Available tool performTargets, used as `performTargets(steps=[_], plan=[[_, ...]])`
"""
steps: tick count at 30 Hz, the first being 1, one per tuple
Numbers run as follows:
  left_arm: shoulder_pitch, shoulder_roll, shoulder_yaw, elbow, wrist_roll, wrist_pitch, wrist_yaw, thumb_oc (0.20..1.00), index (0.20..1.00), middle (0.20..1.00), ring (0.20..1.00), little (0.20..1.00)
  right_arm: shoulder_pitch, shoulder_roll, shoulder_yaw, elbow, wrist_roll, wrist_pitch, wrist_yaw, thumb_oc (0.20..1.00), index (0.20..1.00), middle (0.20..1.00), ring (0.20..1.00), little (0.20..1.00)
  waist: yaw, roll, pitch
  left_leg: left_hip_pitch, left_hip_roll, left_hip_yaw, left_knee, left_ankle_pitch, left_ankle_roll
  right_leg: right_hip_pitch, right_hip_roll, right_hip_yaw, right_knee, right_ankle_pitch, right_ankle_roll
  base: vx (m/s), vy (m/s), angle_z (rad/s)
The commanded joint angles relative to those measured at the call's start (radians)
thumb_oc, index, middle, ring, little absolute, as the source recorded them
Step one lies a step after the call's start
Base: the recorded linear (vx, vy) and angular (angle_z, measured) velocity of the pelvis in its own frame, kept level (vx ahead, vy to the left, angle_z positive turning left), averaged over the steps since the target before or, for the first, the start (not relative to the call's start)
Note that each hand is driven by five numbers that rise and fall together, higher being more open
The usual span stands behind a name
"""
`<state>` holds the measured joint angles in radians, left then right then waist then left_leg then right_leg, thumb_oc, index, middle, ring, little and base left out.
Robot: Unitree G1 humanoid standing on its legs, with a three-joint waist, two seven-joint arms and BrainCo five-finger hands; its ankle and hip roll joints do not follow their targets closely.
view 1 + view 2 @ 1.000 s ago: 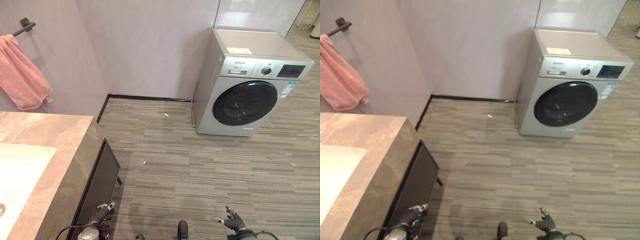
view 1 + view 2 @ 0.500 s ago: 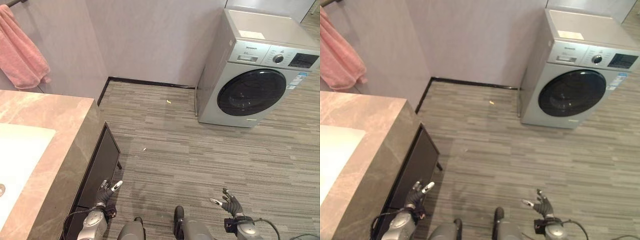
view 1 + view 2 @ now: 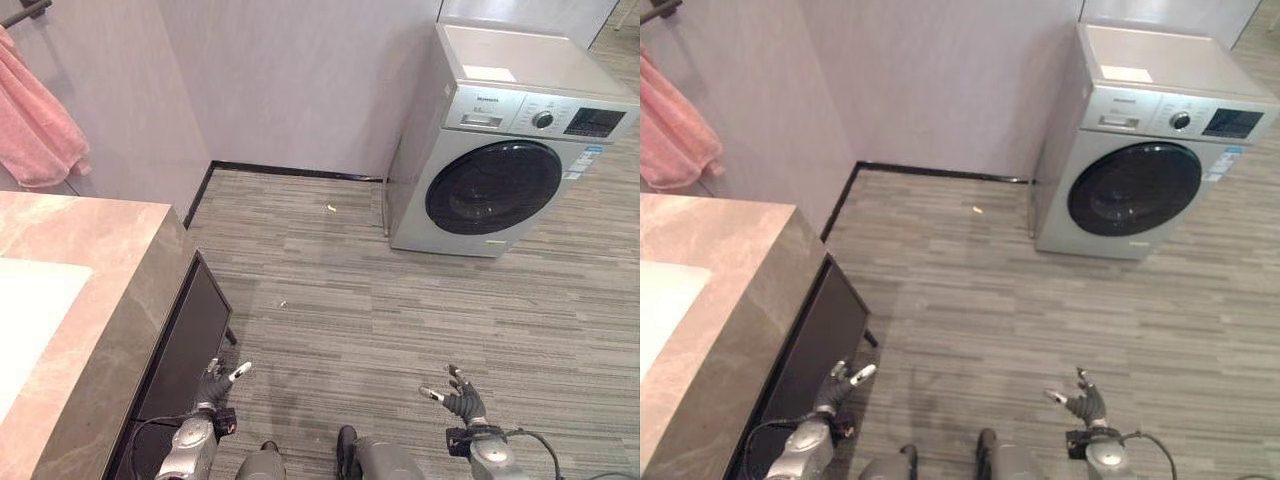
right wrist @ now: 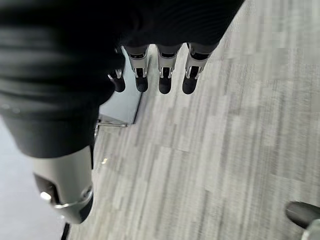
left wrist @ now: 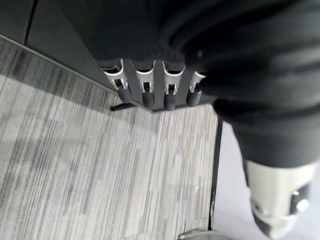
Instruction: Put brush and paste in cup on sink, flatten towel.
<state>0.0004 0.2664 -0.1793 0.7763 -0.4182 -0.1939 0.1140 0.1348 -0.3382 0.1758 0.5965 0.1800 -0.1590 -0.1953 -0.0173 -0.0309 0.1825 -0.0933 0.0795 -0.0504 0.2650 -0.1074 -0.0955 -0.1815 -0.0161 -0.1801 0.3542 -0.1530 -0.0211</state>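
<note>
Towel, pink, hangs bunched from a wall bar above the stone desk with its white sink. We see the left hand and right hand low over the striped floor, fingers straight, holding nothing; a washing machine stands by the wall.

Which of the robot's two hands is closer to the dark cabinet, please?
The left hand: it hangs right beside the cabinet under the counter, while the right hand hangs over bare floor.
</note>
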Motion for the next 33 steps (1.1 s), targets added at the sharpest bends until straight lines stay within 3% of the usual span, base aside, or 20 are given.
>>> performTargets(steps=[1, 4, 6, 7, 10, 12, 15, 17, 19, 20, 21, 24, 25, 27, 28, 29, 31, 33], plan=[[-0.041, 0.016, -0.008, 0.0, 0.024, -0.028, 0.025, 1.0, 1.0, 1.0, 1.0, 1.0, 0.031, -0.053, -0.047, -0.078, -0.016, -0.052, -0.026, 1.0, 1.0, 1.0, 1.0, 1.0, -0.015, -0.039, 0.01, -0.137, -0.06, 0.053, 0.206, 0.226, 0.006, 0.211, 0.024, 0.056, -0.229, 0.067, 0.026, 0.16, -0.177, 0.48], [-0.027, 0.014, -0.002, -0.003, 0.026, -0.029, 0.023, 1.0, 1.0, 1.0, 1.0, 1.0, 0.045, -0.063, -0.058, -0.083, -0.02, -0.045, -0.024, 1.0, 1.0, 1.0, 1.0, 1.0, -0.006, -0.037, 0.011, -0.174, -0.046, 0.093, 0.16, 0.224, 0.014, 0.235, 0.017, 0.058, -0.26, 0.068, 0.029, 0.14, -0.045, 0.18], [-0.004, 0.011, 0.011, 0.019, 0.039, -0.033, 0.022, 1.0, 1.0, 1.0, 1.0, 1.0, 0.054, -0.062, -0.055, -0.073, -0.043, -0.045, -0.025, 1.0, 1.0, 1.0, 1.0, 1.0, 0.02, -0.023, 0.003, -0.22, -0.034, 0.13, -0.057, 0.238, 0.024, 0.28, 0.028, 0.078, -0.301, 0.061, 0.045, 0.35, -0.015, 0.0], [0.005, 0.007, 0.015, 0.035, 0.044, -0.034, 0.028, 1.0, 1.0, 1.0, 1.0, 1.0, 0.055, -0.06, -0.05, -0.066, -0.051, -0.044, -0.025, 1.0, 1.0, 1.0, 1.0, 1.0, 0.031, -0.015, 0.0, -0.228, -0.03, 0.128, -0.13, 0.28, 0.019, 0.296, 0.037, 0.087, -0.304, 0.055, 0.052, 0.32, -0.001, 0.18], [0.018, -0.001, 0.028, 0.076, 0.052, -0.029, 0.033, 1.0, 1.0, 1.0, 1.0, 1.0, 0.037, -0.051, -0.035, -0.05, -0.052, -0.044, -0.033, 1.0, 1.0, 1.0, 1.0, 1.0, 0.045, -0.005, -0.006, -0.242, -0.007, 0.157, -0.265, 0.317, 0.016, 0.321, 0.049, 0.124, -0.269, 0.011, 0.061, 0.4, 0.033, -0.05], [0.024, 0.001, 0.045, 0.087, 0.051, -0.026, 0.039, 1.0, 1.0, 1.0, 1.0, 1.0, 0.006, -0.039, -0.003, -0.048, -0.054, -0.037, -0.024, 1.0, 1.0, 1.0, 1.0, 1.0, 0.056, 0.008, -0.022, -0.222, -0.004, 0.186, -0.265, 0.33, 0.027, 0.348, 0.061, 0.153, -0.241, -0.025, 0.064, 0.4, 0.072, -0.41], [0.033, 0.002, 0.058, 0.085, 0.036, -0.03, 0.045, 1.0, 1.0, 1.0, 1.0, 1.0, -0.017, -0.036, 0.029, -0.055, -0.078, -0.033, -0.014, 1.0, 1.0, 1.0, 1.0, 1.0, 0.072, 0.008, -0.037, -0.213, -0.017, 0.16, -0.235, 0.334, 0.048, 0.355, 0.056, 0.176, -0.204, -0.056, 0.069, 0.29, 0.091, -0.86], [0.029, 0.005, 0.058, 0.082, 0.028, -0.035, 0.048, 1.0, 1.0, 1.0, 1.0, 1.0, -0.042, -0.033, 0.067, -0.048, -0.134, -0.028, -0.015, 1.0, 1.0, 1.0, 1.0, 1.0, 0.1, -0.009, -0.046, -0.237, -0.053, 0.129, -0.15, 0.291, 0.07, 0.364, 0.03, 0.191, -0.164, -0.055, 0.086, 0.33, 0.118, -0.68], [0.036, 0.009, 0.052, 0.069, 0.031, -0.039, 0.045, 1.0, 1.0, 1.0, 1.0, 1.0, -0.049, -0.032, 0.08, -0.054, -0.182, -0.022, -0.014, 1.0, 1.0, 1.0, 1.0, 1.0, 0.112, -0.03, -0.059, -0.252, -0.073, 0.163, -0.047, 0.227, 0.097, 0.37, -0.012, 0.188, -0.121, -0.021, 0.117, 0.46, 0.233, -0.57], [0.047, 0.01, 0.045, 0.057, 0.039, -0.039, 0.039, 1.0, 1.0, 1.0, 1.0, 1.0, -0.068, -0.013, 0.088, -0.033, -0.184, -0.018, -0.012, 1.0, 1.0, 1.0, 1.0, 1.0, 0.129, -0.049, -0.082, -0.241, -0.11, 0.189, -0.004, 0.162, 0.126, 0.371, -0.061, 0.194, -0.048, 0.08, 0.169, 0.5, 0.317, -0.48], [0.046, 0.013, 0.04, 0.049, 0.04, -0.036, 0.035, 1.0, 1.0, 1.0, 1.0, 1.0, -0.067, -0.002, 0.093, -0.036, -0.18, -0.016, -0.006, 1.0, 1.0, 1.0, 1.0, 1.0, 0.135, -0.051, -0.087, -0.223, -0.126, 0.187, -0.005, 0.144, 0.138, 0.347, -0.078, 0.195, 0.019, 0.157, 0.193, 0.5, 0.357, -0.27], [0.045, 0.03, 0.023, 0.017, 0.066, -0.025, 0.023, 1.0, 1.0, 1.0, 1.0, 1.0, -0.086, 0.0, 0.11, -0.06, -0.171, -0.014, 0.017, 1.0, 1.0, 1.0, 1.0, 1.0, 0.122, -0.028, -0.066, -0.145, -0.159, 0.171, -0.031, 0.108, 0.175, 0.226, -0.075, 0.195, 0.253, 0.358, 0.214, 0.28, 0.268, -0.01], [0.043, 0.034, 0.018, 0.016, 0.07, -0.027, 0.022, 1.0, 1.0, 1.0, 1.0, 1.0, -0.088, 0.003, 0.114, -0.063, -0.168, -0.017, 0.023, 1.0, 1.0, 1.0, 1.0, 1.0, 0.114, -0.009, -0.056, -0.113, -0.153, 0.159, -0.048, 0.103, 0.183, 0.177, -0.059, 0.18, 0.314, 0.368, 0.211, 0.26, 0.251, 0.15], [0.029, 0.042, -0.004, 0.011, 0.1, -0.02, 0.023, 1.0, 1.0, 1.0, 1.0, 1.0, -0.089, -0.003, 0.114, -0.089, -0.175, -0.021, 0.017, 1.0, 1.0, 1.0, 1.0, 1.0, 0.065, 0.014, -0.024, -0.04, -0.168, 0.113, -0.077, 0.084, 0.192, 0.033, 0.034, 0.194, 0.391, 0.261, 0.193, 0.27, 0.181, 0.23], [0.022, 0.043, -0.004, 0.015, 0.106, -0.024, 0.026, 1.0, 1.0, 1.0, 1.0, 1.0, -0.082, -0.003, 0.115, -0.093, -0.177, -0.023, 0.021, 1.0, 1.0, 1.0, 1.0, 1.0, 0.056, 0.02, -0.023, -0.012, -0.171, 0.109, -0.09, 0.081, 0.194, -0.007, 0.019, 0.164, 0.355, 0.246, 0.183, 0.34, 0.167, 0.41], [0.013, 0.048, -0.002, 0.023, 0.112, -0.027, 0.03, 1.0, 1.0, 1.0, 1.0, 1.0, -0.079, -0.004, 0.117, -0.096, -0.174, -0.026, 0.03, 1.0, 1.0, 1.0, 1.0, 1.0, 0.036, 0.019, -0.011, 0.039, -0.178, 0.109, -0.117, 0.069, 0.19, -0.038, -0.041, 0.103, 0.276, 0.196, 0.159, 0.32, 0.121, 0.6], [0.005, 0.046, -0.004, 0.027, 0.107, -0.029, 0.029, 1.0, 1.0, 1.0, 1.0, 1.0, -0.074, -0.013, 0.115, -0.101, -0.173, -0.027, 0.032, 1.0, 1.0, 1.0, 1.0, 1.0, 0.016, 0.021, -0.009, 0.077, -0.184, 0.08, -0.14, 0.059, 0.18, -0.078, -0.04, 0.081, 0.164, 0.173, 0.142, 0.34, 0.025, 0.5], [-0.007, 0.043, -0.004, 0.043, 0.111, -0.03, 0.025, 1.0, 1.0, 1.0, 1.0, 1.0, -0.067, -0.017, 0.111, -0.096, -0.169, -0.025, 0.031, 1.0, 1.0, 1.0, 1.0, 1.0, 0.0, 0.006, -0.005, 0.121, -0.206, 0.05, -0.156, 0.034, 0.166, -0.103, -0.061, 0.082, -0.042, 0.2, 0.149, 0.39, -0.084, 0.19]])
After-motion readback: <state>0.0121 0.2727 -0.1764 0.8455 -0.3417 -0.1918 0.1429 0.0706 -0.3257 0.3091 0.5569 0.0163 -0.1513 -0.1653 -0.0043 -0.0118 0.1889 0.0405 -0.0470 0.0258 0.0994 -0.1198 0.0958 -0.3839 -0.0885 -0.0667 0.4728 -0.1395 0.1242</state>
